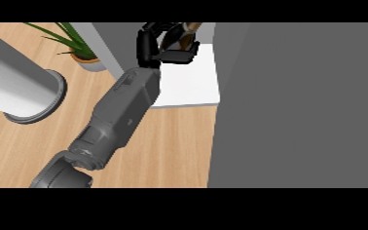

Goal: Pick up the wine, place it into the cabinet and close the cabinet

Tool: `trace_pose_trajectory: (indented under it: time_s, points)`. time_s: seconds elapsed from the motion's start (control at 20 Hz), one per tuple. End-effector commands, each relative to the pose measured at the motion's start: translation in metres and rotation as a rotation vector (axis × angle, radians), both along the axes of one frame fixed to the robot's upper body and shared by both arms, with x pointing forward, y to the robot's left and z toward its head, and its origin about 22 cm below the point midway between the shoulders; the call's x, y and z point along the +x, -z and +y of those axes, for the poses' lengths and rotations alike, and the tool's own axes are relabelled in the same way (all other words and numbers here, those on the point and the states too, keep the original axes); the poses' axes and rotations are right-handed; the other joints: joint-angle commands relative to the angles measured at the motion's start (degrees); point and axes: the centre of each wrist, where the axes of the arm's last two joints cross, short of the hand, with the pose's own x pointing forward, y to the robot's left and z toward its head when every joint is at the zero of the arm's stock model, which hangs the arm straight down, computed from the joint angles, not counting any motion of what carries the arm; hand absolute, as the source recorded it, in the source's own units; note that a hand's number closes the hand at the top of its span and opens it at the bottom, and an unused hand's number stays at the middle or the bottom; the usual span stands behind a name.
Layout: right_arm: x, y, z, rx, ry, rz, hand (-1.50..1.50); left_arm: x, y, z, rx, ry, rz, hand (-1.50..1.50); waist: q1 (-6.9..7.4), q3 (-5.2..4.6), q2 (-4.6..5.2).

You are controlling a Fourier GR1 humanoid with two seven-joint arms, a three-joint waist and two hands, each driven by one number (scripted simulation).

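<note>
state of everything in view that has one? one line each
left hand: shut on the wine bottle, reaching into the cabinet
wine bottle: held, mostly hidden by the hand
cabinet: open, white floor showing
cabinet door: swung open
right hand: not in view
potted plant: upright on the floor

Even, soft light falls on the floor (179, 141), whose wood shows no glare. My forearm (122, 112) reads mid-grey with gentle shading along its sides, and the cabinet door (295, 102) is a flat, dull grey. The white shelf (191, 85) is brightest.
</note>
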Motion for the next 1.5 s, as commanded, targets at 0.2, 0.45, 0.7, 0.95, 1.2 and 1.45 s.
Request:
trace_pose_trajectory:
  time_s: [0.2,0.45,0.7,0.95,1.2,1.45]
  points:
    - [-0.020,-0.002,-0.005,0.023,-0.032,-0.018,-1.50,0.003,0.011,0.028,-0.083,-0.034,0.050,1.50,-0.49,-0.02,0.42]
    - [-0.026,-0.007,0.001,0.026,-0.046,-0.026,-1.50,-0.002,0.015,0.007,-0.049,-0.043,0.037,1.50,-0.91,-0.05,0.32]
    - [-0.010,-0.005,0.006,0.014,-0.048,-0.023,-1.50,-0.001,0.018,0.015,-0.009,-0.054,0.071,1.50,-0.70,-0.06,0.63]
    - [-0.017,-0.002,-0.006,0.025,-0.034,-0.051,-1.50,-0.001,0.022,0.025,0.044,-0.095,0.081,-1.50,-0.95,0.02,0.51]
    - [-0.014,-0.006,-0.006,0.015,-0.043,-0.033,-1.50,-0.002,0.028,0.041,0.086,-0.104,0.082,-1.50,-1.89,-0.04,0.98]
    - [-0.007,-0.005,-0.001,0.041,-0.037,-0.050,-1.50,-0.018,0.053,0.026,0.172,-0.118,0.093,-1.50,-1.18,-0.07,0.89]
